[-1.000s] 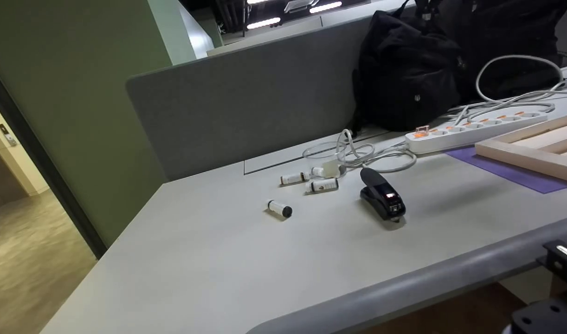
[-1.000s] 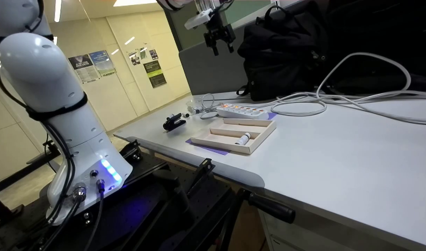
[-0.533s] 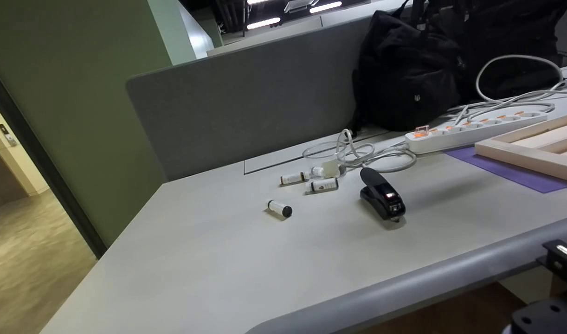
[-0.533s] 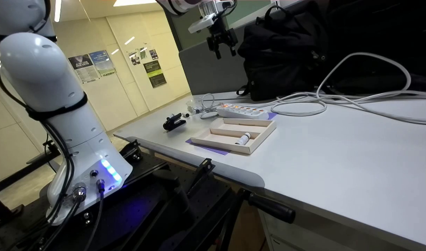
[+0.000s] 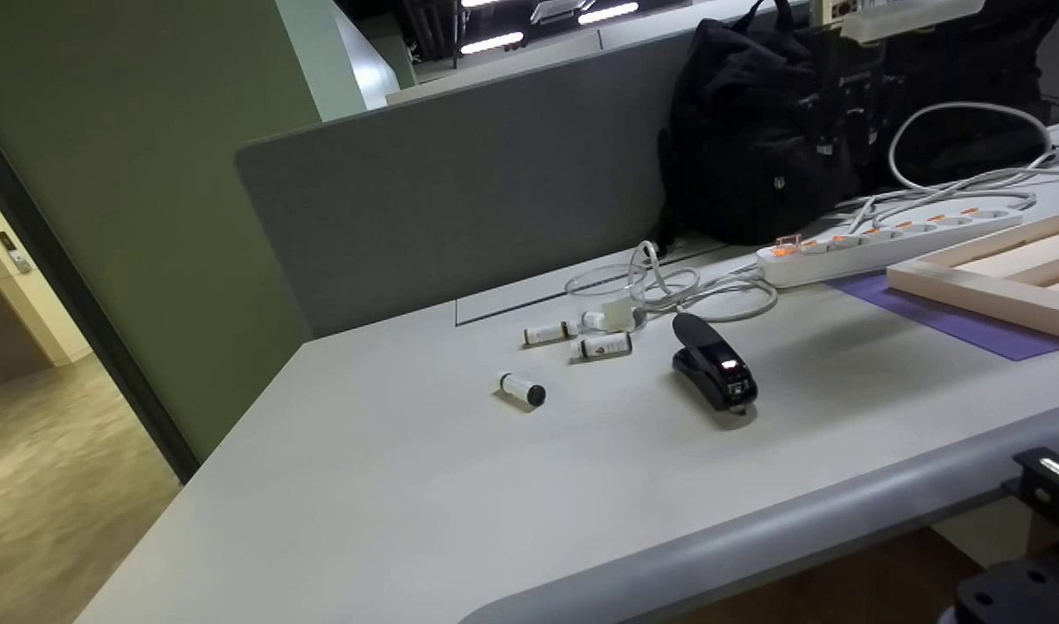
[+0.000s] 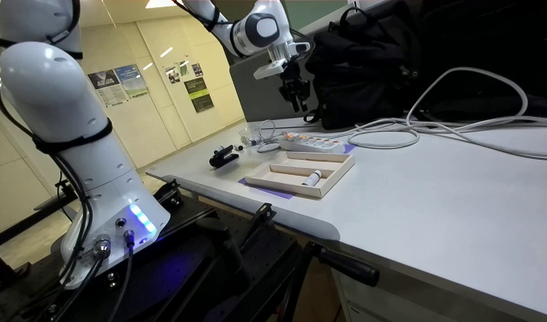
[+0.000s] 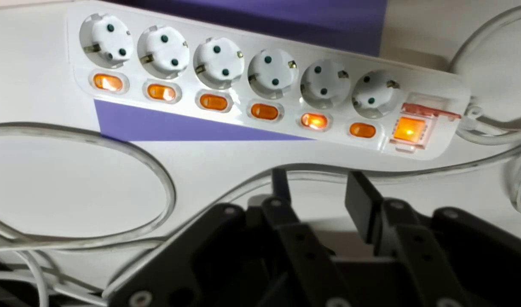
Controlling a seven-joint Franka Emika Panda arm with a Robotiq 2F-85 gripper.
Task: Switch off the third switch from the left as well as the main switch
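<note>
A white power strip (image 7: 243,64) lies on the desk, its orange switches in a row. At its right end in the wrist view glows the main switch (image 7: 409,129), with a reddish clear flap (image 7: 431,111) raised. An orange switch (image 7: 213,102), third from the left in that view, looks unlit; another switch (image 7: 314,121) nearer the main one glows brightly. In an exterior view the strip runs the opposite way, main switch (image 5: 786,250) at left, so which "left" counts I cannot tell. My gripper (image 7: 318,183) hangs above and beside the strip (image 6: 311,142), partly open, holding nothing.
White cables (image 7: 158,170) loop around the strip and below the fingers. A wooden tray (image 6: 300,172) holding a small bottle (image 6: 312,178) stands on purple paper (image 7: 192,123). A black stapler (image 5: 714,364), small bottles (image 5: 521,390) and a black backpack (image 5: 755,130) are nearby.
The arm has come down toward the power strip, slightly to the right in an exterior view. My gripper's fingers have drawn closer together. Objects on the desk have stayed put.
</note>
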